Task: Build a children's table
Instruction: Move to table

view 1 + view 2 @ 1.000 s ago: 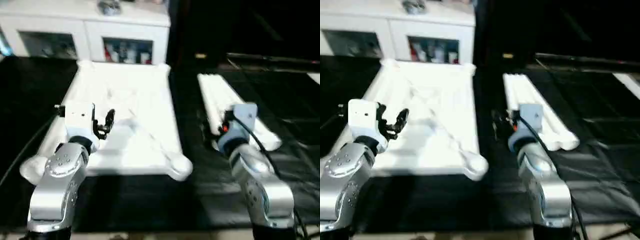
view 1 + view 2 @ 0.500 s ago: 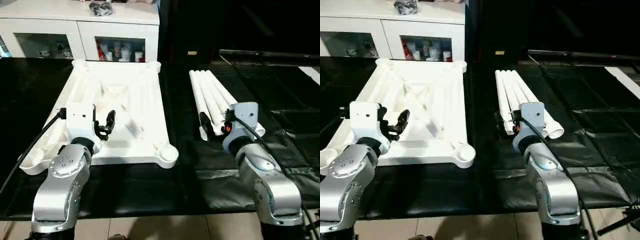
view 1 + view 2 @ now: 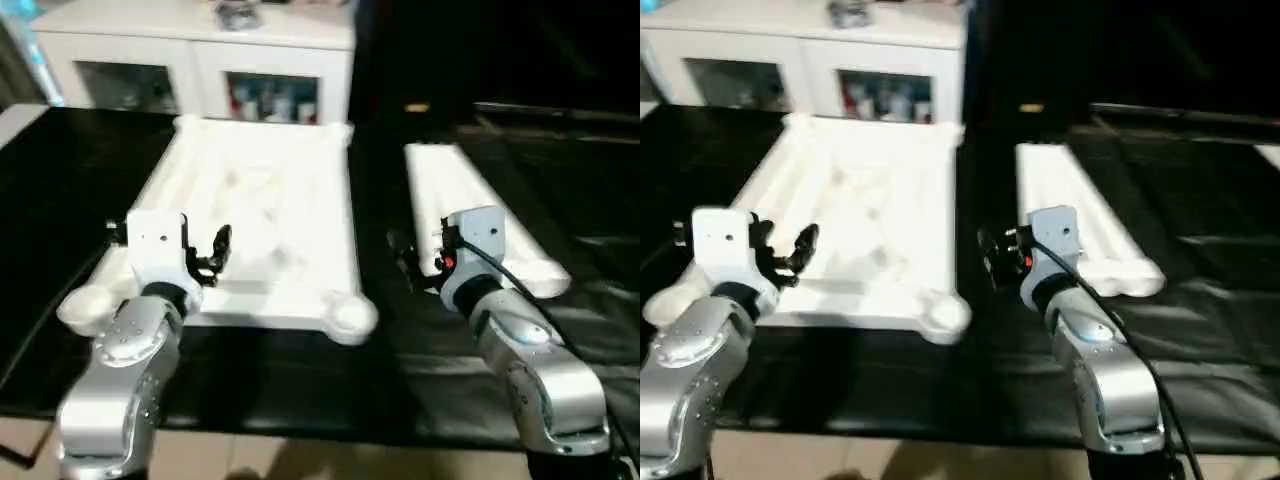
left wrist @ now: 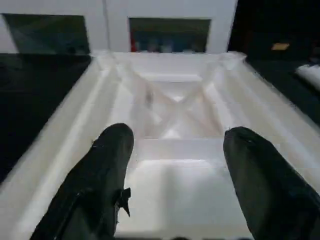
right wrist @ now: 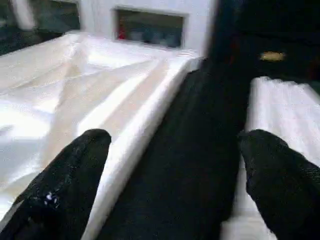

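Observation:
The white table top point(image 3: 260, 210) lies upside down on the black surface, ribbed underside up, with round sockets at its corners point(image 3: 350, 314). To its right, several white tube legs point(image 3: 470, 205) lie side by side. My left gripper point(image 3: 215, 252) hovers open over the near end of the top, with nothing between its black fingers point(image 4: 102, 170). My right gripper point(image 3: 405, 262) is open above the dark gap between the top and the legs, holding nothing. In the right wrist view the top's edge point(image 5: 130, 125) sits beside one finger and the legs point(image 5: 285, 115) beside the other.
A white cabinet with glass doors point(image 3: 200, 75) stands behind the table top. Black mats point(image 3: 300, 390) cover the work surface, and a pale floor strip point(image 3: 300, 462) shows at the near edge. Cables run along both forearms.
The whole picture has shifted, so the head camera has moved. Both grippers have shifted a little relative to the table top and the legs, and both stay open.

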Tool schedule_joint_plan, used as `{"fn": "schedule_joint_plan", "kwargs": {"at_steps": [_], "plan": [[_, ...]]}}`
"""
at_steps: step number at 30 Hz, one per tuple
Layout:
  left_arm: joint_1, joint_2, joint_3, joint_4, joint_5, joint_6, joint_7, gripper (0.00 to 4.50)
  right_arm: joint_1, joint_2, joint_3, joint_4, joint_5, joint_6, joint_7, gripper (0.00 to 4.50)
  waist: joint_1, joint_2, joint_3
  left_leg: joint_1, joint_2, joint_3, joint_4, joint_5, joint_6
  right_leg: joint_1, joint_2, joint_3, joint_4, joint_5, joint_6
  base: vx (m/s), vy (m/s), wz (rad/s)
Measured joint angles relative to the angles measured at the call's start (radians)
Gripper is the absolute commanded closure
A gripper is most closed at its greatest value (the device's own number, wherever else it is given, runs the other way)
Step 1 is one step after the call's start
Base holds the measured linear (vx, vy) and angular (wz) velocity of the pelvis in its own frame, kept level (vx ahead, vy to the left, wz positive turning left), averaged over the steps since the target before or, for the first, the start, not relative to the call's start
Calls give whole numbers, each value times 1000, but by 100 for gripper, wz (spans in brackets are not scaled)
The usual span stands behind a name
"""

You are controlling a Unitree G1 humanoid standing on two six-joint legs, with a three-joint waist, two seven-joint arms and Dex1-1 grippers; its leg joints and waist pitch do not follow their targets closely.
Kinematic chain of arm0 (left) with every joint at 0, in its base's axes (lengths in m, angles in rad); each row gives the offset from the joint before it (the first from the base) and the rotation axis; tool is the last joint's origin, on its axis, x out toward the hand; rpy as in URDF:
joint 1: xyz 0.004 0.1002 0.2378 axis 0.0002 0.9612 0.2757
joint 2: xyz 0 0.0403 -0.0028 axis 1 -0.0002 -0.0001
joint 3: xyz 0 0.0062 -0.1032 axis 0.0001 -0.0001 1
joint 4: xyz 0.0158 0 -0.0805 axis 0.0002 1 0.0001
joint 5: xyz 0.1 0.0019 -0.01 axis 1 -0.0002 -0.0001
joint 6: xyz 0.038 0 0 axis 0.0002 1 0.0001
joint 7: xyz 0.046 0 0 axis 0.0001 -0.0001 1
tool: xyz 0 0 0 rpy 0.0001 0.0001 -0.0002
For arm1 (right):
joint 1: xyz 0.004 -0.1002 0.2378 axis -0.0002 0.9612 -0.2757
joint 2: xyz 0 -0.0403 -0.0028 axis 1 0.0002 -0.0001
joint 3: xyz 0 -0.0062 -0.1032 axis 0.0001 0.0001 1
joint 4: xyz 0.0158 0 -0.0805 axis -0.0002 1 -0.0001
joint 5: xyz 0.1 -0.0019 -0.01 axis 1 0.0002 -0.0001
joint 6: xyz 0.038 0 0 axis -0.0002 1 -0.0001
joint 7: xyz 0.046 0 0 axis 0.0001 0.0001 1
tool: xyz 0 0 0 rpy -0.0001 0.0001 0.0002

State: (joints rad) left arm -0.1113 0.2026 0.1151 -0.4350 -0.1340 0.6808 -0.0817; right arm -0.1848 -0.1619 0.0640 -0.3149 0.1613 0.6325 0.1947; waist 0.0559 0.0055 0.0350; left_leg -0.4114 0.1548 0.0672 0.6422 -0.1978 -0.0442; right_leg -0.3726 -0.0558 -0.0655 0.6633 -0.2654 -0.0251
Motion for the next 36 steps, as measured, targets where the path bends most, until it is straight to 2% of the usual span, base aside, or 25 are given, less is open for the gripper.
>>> {"fn": "schedule_joint_plan", "kwargs": {"at_steps": [2,3,4,5,6,9,11,13,17,21,22,24,25,28,30,34,36], "plan": [[-2,18,4,-1,2,1,-14,121,0,-10,9,-8,3,5,14,3,-2,0,0,0,-4,6,6,-6,8,10,-4,5,-5,2,1,-21,132,-2],[-2,27,-2,-1,2,1,-34,121,0,-28,11,-13,3,9,26,3,-3,-1,1,1,-5,11,4,-4,10,14,-5,9,-17,13,12,-34,118,-2],[-2,36,-8,-1,1,1,-51,121,0,-46,11,-16,2,9,32,3,-4,-2,2,3,-5,17,0,-4,4,15,-6,12,-23,20,20,-66,77,-8],[-2,48,-18,-1,-1,1,-71,95,0,-65,11,-17,-3,9,37,0,-6,-4,3,7,-4,24,-5,1,1,16,-8,17,-26,26,28,-79,38,-9],[-2,67,-39,-1,-8,1,-101,88,0,-91,8,-17,-4,11,50,0,-11,-9,6,13,-3,31,-10,5,-5,17,-9,22,-27,28,32,-79,38,-9],[-5,130,-82,2,-18,-12,-179,69,0,-111,-31,-25,26,37,83,0,-24,-19,13,23,2,46,-21,6,-7,15,-11,27,-29,24,44,-75,-3,-8],[-19,173,-107,12,-27,-29,-243,44,-7,-128,-65,-33,59,59,114,0,-27,-18,13,23,2,47,-28,7,-9,10,-11,27,-33,24,44,-47,-3,-17],[-36,191,-119,22,-33,-36,-286,44,-14,-135,-85,-38,82,66,138,0,-30,-19,13,24,3,49,-31,10,-13,7,-11,28,-33,30,44,-20,0,-9],[-38,190,-132,22,-40,-40,-299,44,-14,-134,-87,-38,85,74,143,0,-36,-19,13,26,9,54,-32,10,-14,4,-9,27,-33,40,46,0,0,0],[-57,223,-151,54,-38,-56,-352,44,-16,-149,-94,-38,105,74,170,0,-33,-18,13,26,18,58,-33,14,-20,0,-3,27,-32,46,41,0,0,0],[-103,289,-207,96,-47,-60,-452,44,-19,-226,-74,-34,107,61,230,0,-21,-17,14,23,19,57,-34,20,-20,-2,-1,26,-32,46,41,0,0,0],[-164,368,-257,143,-72,-65,-628,44,-44,-343,-67,-35,104,24,337,0,-14,-15,14,23,18,63,-39,21,-18,-5,-3,29,-33,48,37,0,0,0],[-180,383,-267,151,-90,-65,-683,44,-52,-371,-67,-37,103,7,368,0,-14,-15,13,23,19,66,-41,21,-18,-6,-3,30,-35,48,37,0,0,0],[-203,383,-298,152,-132,-40,-782,44,-37,-420,-47,-47,111,-13,461,0,-16,-16,12,23,20,75,-43,19,-15,-9,-3,30,-35,45,33,0,0,0],[-207,426,-351,150,-134,-27,-835,44,3,-489,-15,-75,143,18,552,0,-15,-16,13,24,21,76,-45,18,-13,-9,-3,30,-35,44,31,0,0,0],[-224,444,-414,178,-113,-33,-883,44,15,-506,0,-105,172,60,614,0,-14,-16,13,27,23,77,-45,19,-14,-8,-2,30,-33,44,31,0,0,0],[-252,449,-457,237,-80,-57,-900,72,16,-513,27,-108,182,59,625,0,-8,-12,14,28,26,77,-43,22,-16,-6,-3,30,-33,46,30,0,0,0]]}}
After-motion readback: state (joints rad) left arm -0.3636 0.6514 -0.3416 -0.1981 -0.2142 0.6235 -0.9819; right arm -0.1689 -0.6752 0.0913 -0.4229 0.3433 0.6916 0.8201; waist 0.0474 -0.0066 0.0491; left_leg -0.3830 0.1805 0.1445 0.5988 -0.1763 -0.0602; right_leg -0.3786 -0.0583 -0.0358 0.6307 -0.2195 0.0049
